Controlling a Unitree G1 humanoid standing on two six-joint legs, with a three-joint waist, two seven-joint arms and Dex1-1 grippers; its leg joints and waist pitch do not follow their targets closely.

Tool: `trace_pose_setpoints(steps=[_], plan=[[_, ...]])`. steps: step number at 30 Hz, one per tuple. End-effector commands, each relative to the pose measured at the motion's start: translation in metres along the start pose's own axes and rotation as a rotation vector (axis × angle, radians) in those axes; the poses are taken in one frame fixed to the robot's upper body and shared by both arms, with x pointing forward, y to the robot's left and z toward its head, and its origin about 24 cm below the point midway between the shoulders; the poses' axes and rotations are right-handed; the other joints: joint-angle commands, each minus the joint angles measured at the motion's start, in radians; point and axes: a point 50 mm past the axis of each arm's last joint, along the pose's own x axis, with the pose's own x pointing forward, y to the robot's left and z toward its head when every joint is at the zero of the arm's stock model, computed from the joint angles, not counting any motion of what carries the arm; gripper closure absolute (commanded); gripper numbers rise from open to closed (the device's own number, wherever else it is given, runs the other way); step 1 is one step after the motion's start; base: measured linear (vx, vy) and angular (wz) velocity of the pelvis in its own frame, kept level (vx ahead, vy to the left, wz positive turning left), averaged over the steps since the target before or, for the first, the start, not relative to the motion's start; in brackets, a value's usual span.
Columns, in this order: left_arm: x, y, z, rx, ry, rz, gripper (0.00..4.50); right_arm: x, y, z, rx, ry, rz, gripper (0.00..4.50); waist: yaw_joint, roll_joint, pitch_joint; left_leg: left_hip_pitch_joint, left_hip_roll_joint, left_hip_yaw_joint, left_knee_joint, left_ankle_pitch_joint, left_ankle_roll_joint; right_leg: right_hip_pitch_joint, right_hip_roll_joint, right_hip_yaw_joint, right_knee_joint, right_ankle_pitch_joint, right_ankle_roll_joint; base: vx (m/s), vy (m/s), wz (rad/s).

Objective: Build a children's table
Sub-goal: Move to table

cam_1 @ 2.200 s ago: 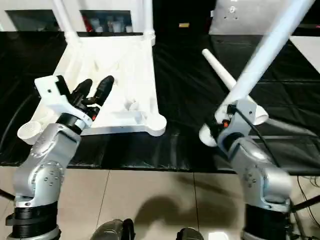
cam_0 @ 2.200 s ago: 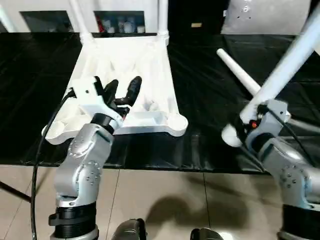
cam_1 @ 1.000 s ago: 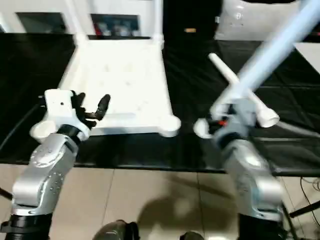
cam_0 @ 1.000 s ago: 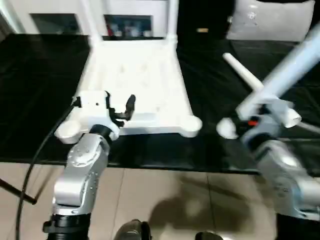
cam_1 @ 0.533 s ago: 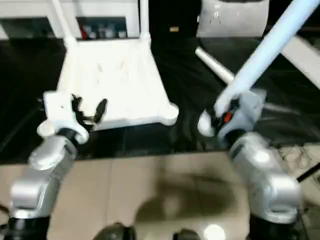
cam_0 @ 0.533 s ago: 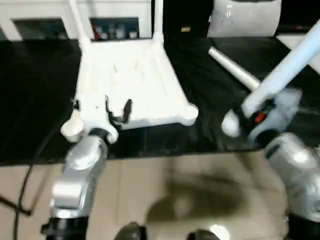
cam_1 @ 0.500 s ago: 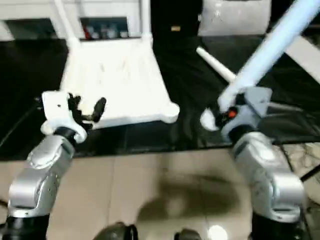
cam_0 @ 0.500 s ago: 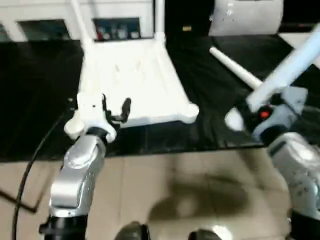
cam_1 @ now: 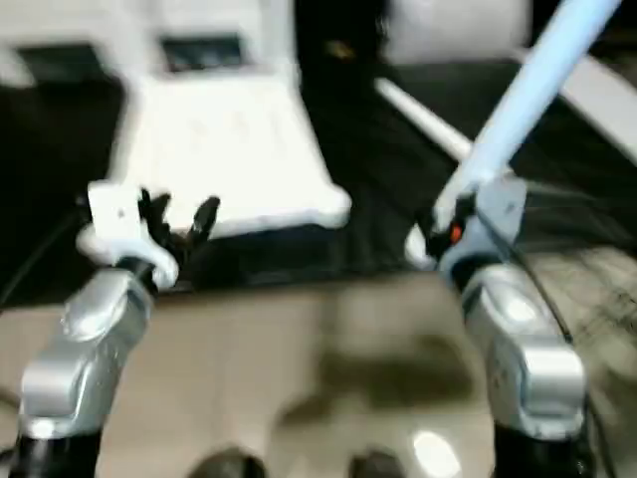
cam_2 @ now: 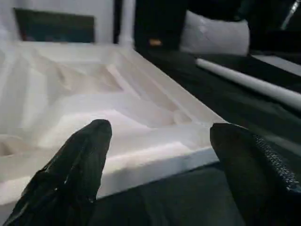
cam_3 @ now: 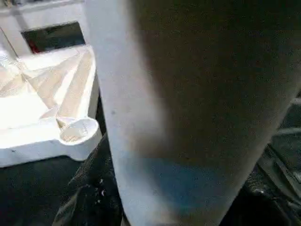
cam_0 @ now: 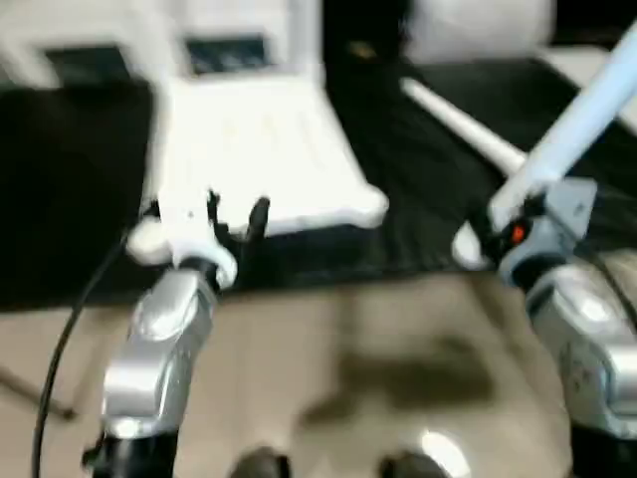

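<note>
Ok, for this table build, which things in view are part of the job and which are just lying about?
Part of the job:
- white plastic square table top, upside down on the black worktable
- long white tube leg held in the right gripper
- spare white tube leg lying on the worktable

Just lying about:
- grey cushion-like thing at the back

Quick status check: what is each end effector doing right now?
Left end effector: open, empty, at the near edge of the upturned table top.
Right end effector: closed on a white table leg.

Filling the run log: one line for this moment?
left end effector: open, near tabletop | right end effector: holding leg | spare leg: on worktable
</note>
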Motion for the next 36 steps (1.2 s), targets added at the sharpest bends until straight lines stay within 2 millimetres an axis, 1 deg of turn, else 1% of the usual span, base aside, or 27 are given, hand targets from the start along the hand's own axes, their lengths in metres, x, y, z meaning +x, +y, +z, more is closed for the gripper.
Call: trace_pose_setpoints(steps=[1,2,3,4,6,7,8,9,10,11,12,14,15,16,17,20,22,23,24,27,28,29,30,31,32,35,36], plan=[[0.0,-0.001,0.004,0.006,-0.012,-0.01,0.67,0.0,0.004,0.003,0.007,0.002,0.034,2.57,-0.007,-0.009,-0.05,0.038,0.096,-0.091,-0.182,-0.798,-0.015,0.007,-0.023,0.031,-0.048,-0.157,0.007,0.014,-0.005,-0.18],[0.0,-0.001,0.004,0.006,-0.012,-0.009,0.67,0.0,0.004,0.003,0.005,0.003,0.036,2.57,-0.007,-0.02,-0.055,0.012,0.079,-0.073,-0.161,-0.692,-0.01,0.031,-0.054,0.044,-0.099,-0.283,-0.008,-0.009,-0.063,0.08],[0.0,-0.001,0.004,0.005,-0.012,-0.009,0.67,0.001,0.007,0.002,-0.001,0.012,0.055,2.57,0.038,-0.049,-0.088,-0.084,0.032,-0.009,0.013,-0.182,0.101,0.092,-0.22,0.079,-0.219,-0.754,0.089,-0.009,-0.063,0.08],[0.0,-0.001,0.004,0.006,-0.012,-0.01,0.67,0.001,0.01,0.002,-0.007,0.014,0.07,2.57,0.023,-0.067,-0.076,-0.097,0.04,0.0,0.054,-0.11,0.113,0.08,-0.241,0.068,-0.238,-0.813,0.077,0.005,-0.07,0.41],[0.0,-0.002,0.004,0.007,-0.013,-0.011,0.67,0.002,0.012,0.003,-0.031,0.004,0.092,2.57,0.028,-0.038,-0.08,-0.132,0.067,0.013,0.017,0.008,0.122,0.109,-0.195,-0.029,-0.207,-0.65,-0.024,0.056,-0.042,0.46],[0.0,-0.002,0.004,0.007,-0.012,-0.011,0.67,0.002,0.012,0.003,-0.032,0.004,0.092,2.57,0.032,-0.022,-0.088,-0.123,0.065,0.016,-0.005,0.048,0.145,0.117,-0.164,-0.051,-0.2,-0.558,-0.056,0.1,-0.012,0.56],[0.0,-0.002,0.004,0.007,-0.012,-0.012,0.67,0.001,0.012,0.002,-0.035,-0.004,0.092,2.57,0.005,0.025,-0.092,-0.022,0.102,-0.001,-0.072,0.017,0.139,0.047,-0.045,-0.059,-0.141,-0.4,-0.088,0.111,0.018,0.5],[0.0,-0.002,0.004,0.006,-0.011,-0.013,0.67,0.001,0.011,0.002,-0.028,-0.009,0.084,2.57,-0.027,0.037,-0.101,0.073,0.165,-0.078,-0.118,-0.093,0.224,-0.028,0.03,-0.047,-0.023,-0.223,-0.108,0.111,0.018,0.5],[0.0,-0.002,0.004,0.006,-0.011,-0.014,0.67,0.001,0.011,0.002,-0.026,-0.01,0.082,2.57,-0.028,0.04,-0.112,0.105,0.187,-0.105,-0.122,-0.064,0.274,-0.054,0.03,-0.027,0.013,-0.161,-0.101,0.143,0.012,0.26],[0.0,-0.002,0.004,0.003,-0.01,-0.016,0.67,0.0,0.01,0.002,-0.018,-0.013,0.078,2.57,-0.015,0.037,-0.119,0.135,0.204,-0.119,-0.095,0.096,0.372,-0.115,0.024,0.01,0.057,-0.083,-0.041,0.178,-0.002,0.17],[-0.001,-0.002,0.004,0.002,-0.009,-0.018,0.67,0.0,0.01,0.001,-0.007,-0.012,0.085,2.57,-0.008,0.036,-0.126,0.14,0.211,-0.123,-0.085,0.215,0.428,-0.136,0.015,0.024,0.073,-0.062,-0.002,0.178,-0.002,0.17],[-0.001,-0.003,0.003,0.001,-0.007,-0.021,0.67,-0.001,0.011,0.0,0.001,-0.008,0.093,2.57,0.027,-0.019,-0.124,0.101,0.191,-0.078,-0.085,0.34,0.487,-0.158,-0.028,0.088,0.054,0.072,0.067,0.128,-0.038,0.11],[-0.001,-0.004,0.003,0.001,-0.004,-0.026,0.67,-0.001,0.011,-0.001,0.011,-0.004,0.101,2.57,0.047,-0.08,-0.113,0.019,0.069,0.008,-0.054,0.087,0.37,-0.082,-0.053,0.141,-0.06,0.147,0.041,0.116,-0.05,0.09],[-0.001,-0.004,0.003,0.001,-0.004,-0.028,0.67,-0.002,0.011,-0.001,0.013,-0.003,0.102,2.57,0.07,-0.108,-0.113,-0.057,-0.023,0.058,0.016,-0.034,0.316,0.015,-0.079,0.199,-0.092,0.158,0.025,0.134,-0.081,0.11],[0.0,-0.007,0.003,0.002,-0.003,-0.039,0.67,-0.002,0.01,-0.003,0.021,0.001,0.102,2.57,0.101,-0.088,-0.122,-0.094,-0.004,0.039,0.06,-0.032,0.223,0.077,-0.141,0.216,-0.094,0.175,-0.026,0.124,-0.094,0.01],[0.001,-0.009,0.003,0.001,-0.003,-0.047,0.67,-0.002,0.01,-0.006,0.041,0.004,0.109,2.57,0.119,-0.057,-0.099,-0.107,0.035,0.031,0.012,0.099,0.098,0.078,-0.097,0.143,-0.106,0.091,-0.172,0.1,-0.056,-0.06],[0.0,-0.011,0.001,-0.001,0.003,-0.054,0.67,-0.002,0.01,-0.006,0.042,0.005,0.117,2.57,0.114,0.0,-0.103,-0.049,0.099,0.026,-0.083,0.098,0.124,0.048,-0.041,0.08,-0.115,-0.086,-0.2,0.096,0.021,-0.05],[0.0,-0.012,0.0,-0.002,0.004,-0.056,0.67,-0.002,0.01,-0.006,0.037,0.004,0.12,2.57,0.078,0.023,-0.125,0.054,0.168,-0.04,-0.106,0.064,0.217,-0.032,0.025,0.045,-0.033,-0.071,-0.166,0.114,0.076,-0.02],[0.0,-0.012,-0.001,-0.002,0.006,-0.058,0.67,-0.002,0.01,-0.006,0.032,-0.001,0.122,2.57,0.049,0.026,-0.129,0.114,0.205,-0.098,-0.117,0.028,0.326,-0.093,0.029,0.036,0.036,-0.099,-0.117,0.114,0.076,-0.02],[0.0,-0.013,-0.001,0.0,0.008,-0.065,0.67,-0.001,0.008,-0.003,0.027,-0.016,0.123,2.57,0.056,-0.013,-0.129,0.11,0.194,-0.08,-0.104,0.118,0.475,-0.146,-0.006,0.069,0.063,0.007,0.039,0.077,0.053,0.06],[0.001,-0.013,-0.001,0.0,0.008,-0.066,0.67,-0.001,0.008,-0.002,0.028,-0.017,0.123,2.57,0.057,-0.022,-0.132,0.097,0.167,-0.061,-0.098,0.105,0.464,-0.135,-0.014,0.077,0.033,0.044,0.031,0.0,0.0,0.0],[0.001,-0.013,-0.002,0.0,0.009,-0.067,0.67,-0.001,0.008,-0.002,0.03,-0.018,0.123,2.57,0.076,-0.063,-0.118,0.015,0.071,0.018,-0.073,-0.042,0.359,-0.056,-0.052,0.118,-0.073,0.075,-0.007,0.037,-0.06,0.06],[0.001,-0.013,-0.002,0.001,0.01,-0.069,0.67,-0.001,0.008,-0.002,0.031,-0.018,0.125,2.57,0.111,-0.09,-0.136,-0.088,0.009,0.049,0.028,-0.04,0.272,0.076,-0.13,0.196,-0.111,0.029,-0.037,0.037,-0.06,0.06],[0.001,-0.014,-0.002,0.001,0.011,-0.072,0.67,-0.001,0.008,-0.002,0.029,-0.016,0.129,2.57,0.13,-0.073,-0.133,-0.094,0.022,0.041,0.044,-0.014,0.225,0.081,-0.155,0.205,-0.118,-0.015,-0.069,0.046,-0.081,-0.01],[0.001,-0.014,-0.002,0.001,0.011,-0.072,0.67,-0.001,0.008,-0.002,0.029,-0.016,0.129,2.57,0.125,-0.083,-0.123,-0.106,0.027,0.039,0.049,0.015,0.184,0.079,-0.144,0.19,-0.12,-0.056,-0.08,0.0,0.0,0.0],[0.001,-0.015,-0.003,0.001,0.011,-0.074,0.67,-0.001,0.008,-0.003,0.025,-0.013,0.136,2.57,0.104,-0.024,-0.09,-0.048,0.097,0.035,-0.094,-0.002,0.12,0.027,-0.028,0.074,-0.129,-0.311,-0.194,0.045,0.022,0.0],[0.0,-0.015,-0.004,-0.002,0.012,-0.073,0.67,-0.001,0.009,-0.003,0.016,-0.01,0.142,2.57,0.079,-0.016,-0.125,0.035,0.144,-0.003,-0.115,-0.088,0.142,-0.006,0.011,0.053,-0.079,-0.217,-0.195,0.078,0.059,0.04]])
